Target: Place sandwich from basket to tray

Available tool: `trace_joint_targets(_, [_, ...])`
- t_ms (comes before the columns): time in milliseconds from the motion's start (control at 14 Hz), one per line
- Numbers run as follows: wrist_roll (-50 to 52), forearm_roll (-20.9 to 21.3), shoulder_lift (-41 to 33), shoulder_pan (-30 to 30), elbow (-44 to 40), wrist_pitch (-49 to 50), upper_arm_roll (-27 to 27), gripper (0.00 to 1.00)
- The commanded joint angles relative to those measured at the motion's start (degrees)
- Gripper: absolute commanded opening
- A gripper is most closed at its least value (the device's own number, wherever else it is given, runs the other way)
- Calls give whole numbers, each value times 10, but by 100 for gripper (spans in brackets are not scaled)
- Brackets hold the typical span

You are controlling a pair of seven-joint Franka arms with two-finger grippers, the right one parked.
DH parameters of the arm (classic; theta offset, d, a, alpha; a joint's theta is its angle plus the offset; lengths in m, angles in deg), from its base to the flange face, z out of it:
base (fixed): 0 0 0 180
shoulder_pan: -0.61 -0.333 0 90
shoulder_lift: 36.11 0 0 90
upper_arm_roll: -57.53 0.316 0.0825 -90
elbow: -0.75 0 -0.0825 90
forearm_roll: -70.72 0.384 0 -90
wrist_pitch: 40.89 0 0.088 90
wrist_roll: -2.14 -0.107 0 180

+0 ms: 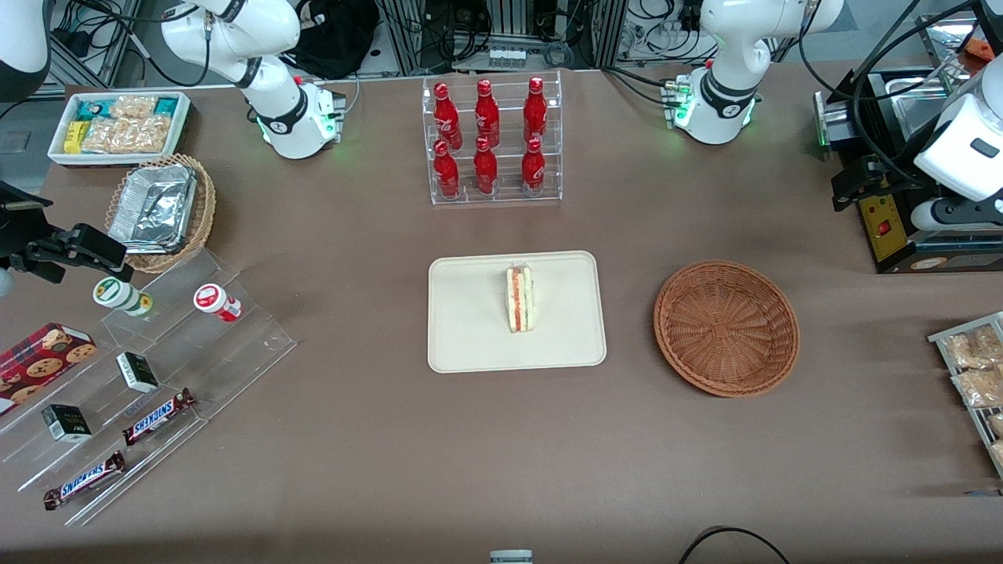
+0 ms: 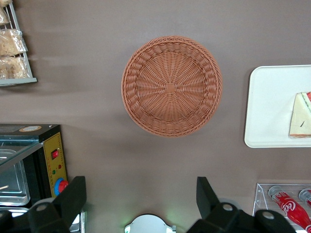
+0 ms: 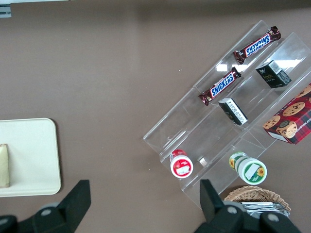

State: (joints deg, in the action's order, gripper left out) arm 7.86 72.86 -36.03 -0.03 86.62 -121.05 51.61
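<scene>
The sandwich (image 1: 519, 298), a pale wedge with red and greenish filling, lies on the cream tray (image 1: 470, 337) at mid-table. It also shows in the left wrist view as the sandwich (image 2: 301, 116) on the tray (image 2: 269, 107). The reddish-brown wicker basket (image 1: 726, 327) sits beside the tray, toward the working arm's end, with nothing in it (image 2: 171, 85). My gripper (image 1: 848, 192) hangs high above the table, farther from the front camera than the basket. It is open (image 2: 140, 196), its fingers wide apart and holding nothing.
A clear rack of red bottles (image 1: 492, 141) stands farther back than the tray. A black machine (image 1: 893, 227) and a rack of bagged snacks (image 1: 975, 368) sit at the working arm's end. An acrylic shelf of snacks (image 1: 157, 376) and a foil-filled basket (image 1: 161, 211) sit at the parked arm's end.
</scene>
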Motion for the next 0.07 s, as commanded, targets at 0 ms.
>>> trace_joint_targets(0, [9, 2, 3, -4, -17, 4, -2, 100])
